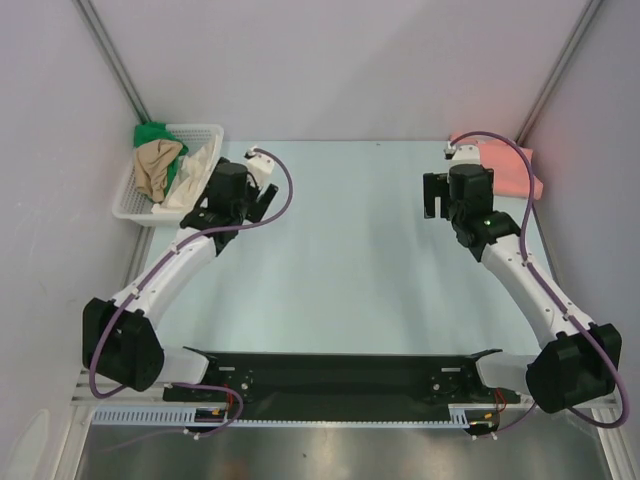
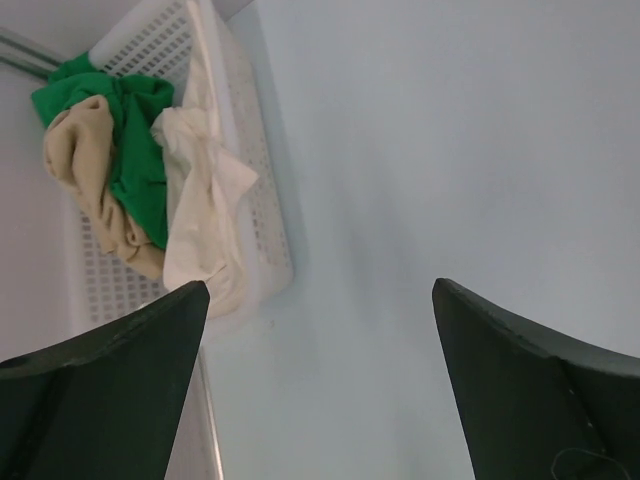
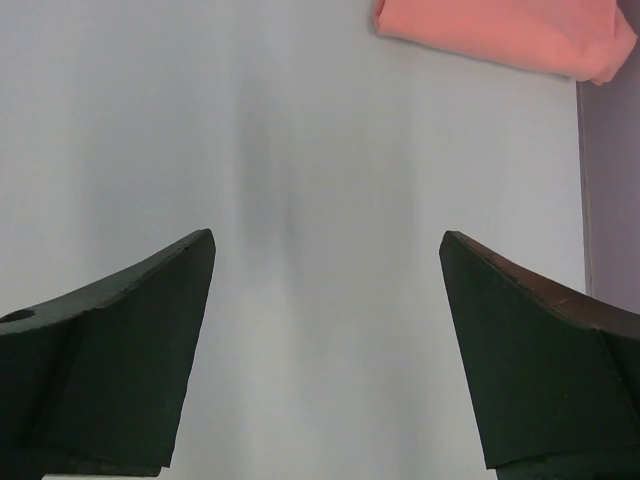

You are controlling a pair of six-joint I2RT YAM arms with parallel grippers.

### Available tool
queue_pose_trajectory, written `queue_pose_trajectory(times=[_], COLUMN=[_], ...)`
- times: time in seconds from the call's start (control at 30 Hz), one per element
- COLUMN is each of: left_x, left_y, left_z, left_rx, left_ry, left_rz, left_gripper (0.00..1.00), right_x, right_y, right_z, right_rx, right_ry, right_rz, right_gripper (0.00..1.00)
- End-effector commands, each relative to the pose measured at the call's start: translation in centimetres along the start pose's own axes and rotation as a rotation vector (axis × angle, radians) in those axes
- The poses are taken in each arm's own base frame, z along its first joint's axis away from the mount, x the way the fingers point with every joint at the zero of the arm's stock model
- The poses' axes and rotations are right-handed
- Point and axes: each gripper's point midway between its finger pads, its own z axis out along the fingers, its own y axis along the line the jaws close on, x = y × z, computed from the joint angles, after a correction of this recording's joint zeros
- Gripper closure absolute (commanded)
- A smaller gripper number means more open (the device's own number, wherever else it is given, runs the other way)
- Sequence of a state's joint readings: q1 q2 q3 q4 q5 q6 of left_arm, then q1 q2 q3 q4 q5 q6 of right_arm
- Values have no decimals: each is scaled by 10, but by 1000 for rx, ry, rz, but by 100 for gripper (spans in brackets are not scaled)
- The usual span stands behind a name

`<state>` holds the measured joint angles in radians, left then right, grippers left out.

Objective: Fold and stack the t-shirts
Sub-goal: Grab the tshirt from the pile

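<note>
pale blue worktop (image 1: 350,260) carries a white lattice basket (image 1: 128,205) at its far left corner, with the green t-shirt (image 2: 135,170), tan t-shirt (image 2: 85,165) and cream t-shirt (image 2: 200,200) heaped inside, the cream one hanging over the rim. the salmon t-shirt (image 3: 500,30) lies at the far right corner. left claw (image 2: 320,290) and right claw (image 3: 325,240) both gape, holding nothing. tangled cloth could drag a neighbouring shirt out or tip the light basket.
</note>
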<state>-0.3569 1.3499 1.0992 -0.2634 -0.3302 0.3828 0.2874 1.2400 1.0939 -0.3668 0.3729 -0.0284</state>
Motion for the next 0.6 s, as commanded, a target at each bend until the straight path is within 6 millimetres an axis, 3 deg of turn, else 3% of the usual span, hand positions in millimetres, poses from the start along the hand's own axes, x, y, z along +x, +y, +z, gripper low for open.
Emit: queue_pose_trajectory(times=[0.0,0.1,0.13,0.3,0.33,0.37,0.4,0.43,0.47,0.5,0.57], left_x=[-1,7,7,-16,-19,-37,-21,-18,-32,-20,-27], left_y=[35,47,50,69,72,87,79,82,93,89,105], left_z=[2,20,26,61,67,71,90,100,104,121,129], left_rx=[-134,-177,-181,-143,-143,-170,-138,-140,-160,-160,-200], left_ry=[-14,49,63,51,59,34,108,131,109,155,140], left_rz=[50,110,112,-14,-31,-69,-61,-68,-85,-76,-84], left_gripper=[0,0,0,15,15,16,17,18,19,21,21], right_x=[-18,-17,-16,-7,-6,-5,1,1,4,9,15], right_y=[8,19,33,86,91,95,102,105,108,111,113], right_z=[4,5,3,1,3,5,8,9,9,11,13], right_rx=[-31,-110,-195,-479,-491,-500,-522,-534,-547,-558,-564], right_ry=[-56,-47,-45,-46,-33,-22,3,3,10,22,38], right_rz=[-25,-103,-128,-147,-128,-113,-94,-88,-88,-85,-82], right_gripper=[0,0,0,0,0,0,0,0,0,0,0])
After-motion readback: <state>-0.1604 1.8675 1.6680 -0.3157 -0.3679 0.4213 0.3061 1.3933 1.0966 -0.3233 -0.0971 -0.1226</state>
